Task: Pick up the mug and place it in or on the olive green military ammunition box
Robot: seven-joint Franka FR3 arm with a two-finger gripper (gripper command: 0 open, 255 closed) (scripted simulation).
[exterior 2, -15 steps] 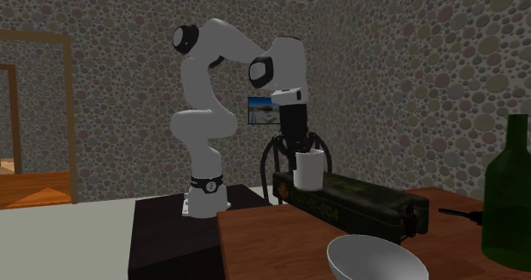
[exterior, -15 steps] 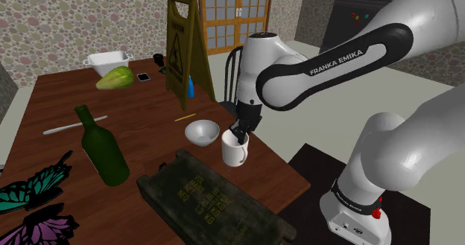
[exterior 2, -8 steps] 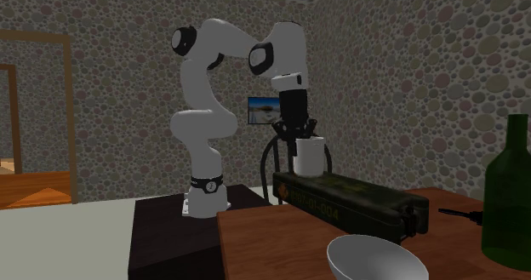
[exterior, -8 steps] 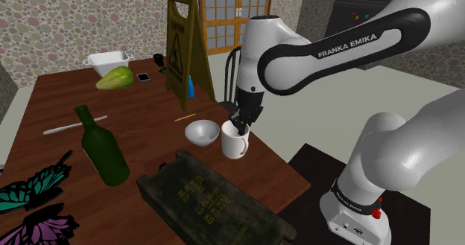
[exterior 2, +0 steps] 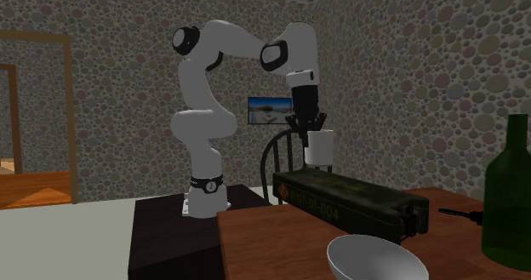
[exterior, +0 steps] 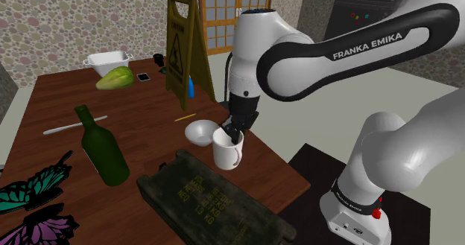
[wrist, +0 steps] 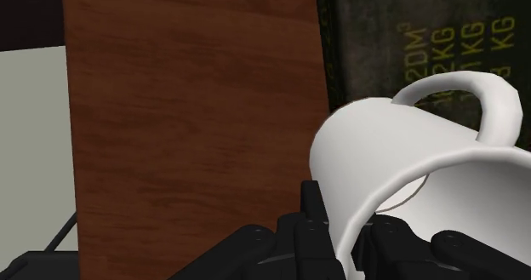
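A white mug [exterior: 227, 152] hangs in the air, my gripper [exterior: 235, 134] shut on its rim from above. It hovers by the far long side of the olive green ammunition box [exterior: 212, 202], which lies on the brown wooden table [exterior: 141, 124]. From the second exterior view the mug [exterior 2: 321, 147] floats above the box [exterior 2: 353, 200], under the gripper [exterior 2: 307, 131]. In the wrist view the black fingers [wrist: 311, 214] clasp the wall of the tilted mug [wrist: 425, 155], with the yellow-lettered box [wrist: 408, 31] beyond it.
A white bowl [exterior: 201, 132] sits right beside the mug. A green bottle [exterior: 104, 150] stands to the shoulder view's left of the box. A yellow floor sign [exterior: 182, 46], a white basket [exterior: 109, 59] and a green lump [exterior: 115, 78] stand further back. Butterfly figures [exterior: 30, 199] lie at the near left.
The gripper has carried the mug upward and toward the shoulder view's left, to a spot still next to the bowl and by the box's far long side.
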